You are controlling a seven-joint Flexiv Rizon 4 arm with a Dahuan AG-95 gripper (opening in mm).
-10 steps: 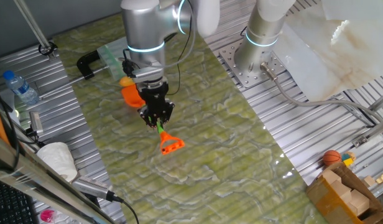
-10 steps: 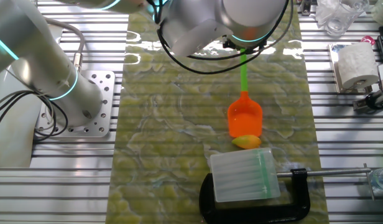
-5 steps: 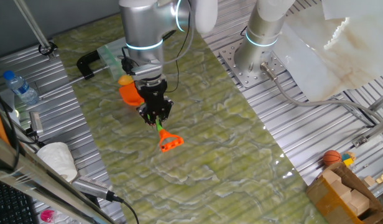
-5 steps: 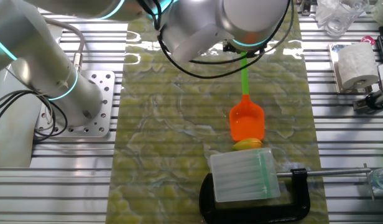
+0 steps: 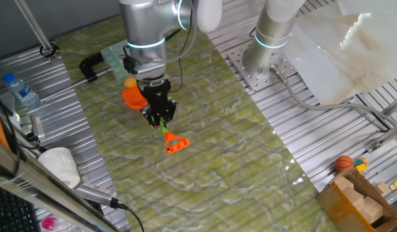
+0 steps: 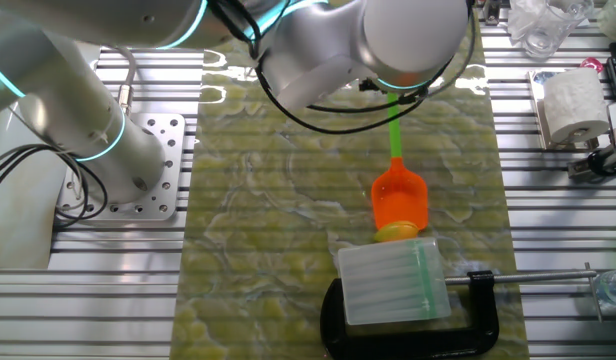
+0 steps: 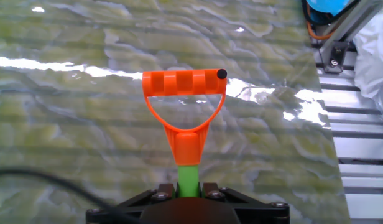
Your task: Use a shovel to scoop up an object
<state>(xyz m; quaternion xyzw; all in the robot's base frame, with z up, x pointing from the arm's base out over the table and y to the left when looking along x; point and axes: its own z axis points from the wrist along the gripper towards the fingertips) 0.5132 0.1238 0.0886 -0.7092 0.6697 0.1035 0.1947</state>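
Jaws: closed on the green shaft of the shovel (image 6: 399,190), as the hand view shows; the gripper (image 5: 161,118) clamps it between the blade and the D-shaped end.
Gripper pose: hangs from the arm (image 5: 145,32) over the green marbled bench (image 5: 231,154), pointing downward.
Shovel handle: the orange D-shaped end (image 7: 184,93) sticks out beyond the jaws, well above the bench surface in the hand view; in one fixed view it shows below the gripper.
Shovel blade: the orange scoop lies low on the bench, its front edge toward the clear plastic box (image 6: 392,281).
Object: the small yellow-orange oval lump (image 6: 396,233) sits at the front edge of the blade, touching it, wedged between the blade and the near wall of the clear plastic box. Whether it rests on the blade or only against its lip, I cannot tell.
Object, second look: in one fixed view the lump shows just above the orange blade, beside the arm's wrist.
Box and clamp: the clear plastic box is held by a black C-clamp (image 6: 408,330) at the bench edge.
Surroundings: a paper roll (image 6: 574,103) on the metal slats to one side; a water bottle (image 5: 21,90) and a small basketball-like ball (image 5: 343,163) well away from the shovel.
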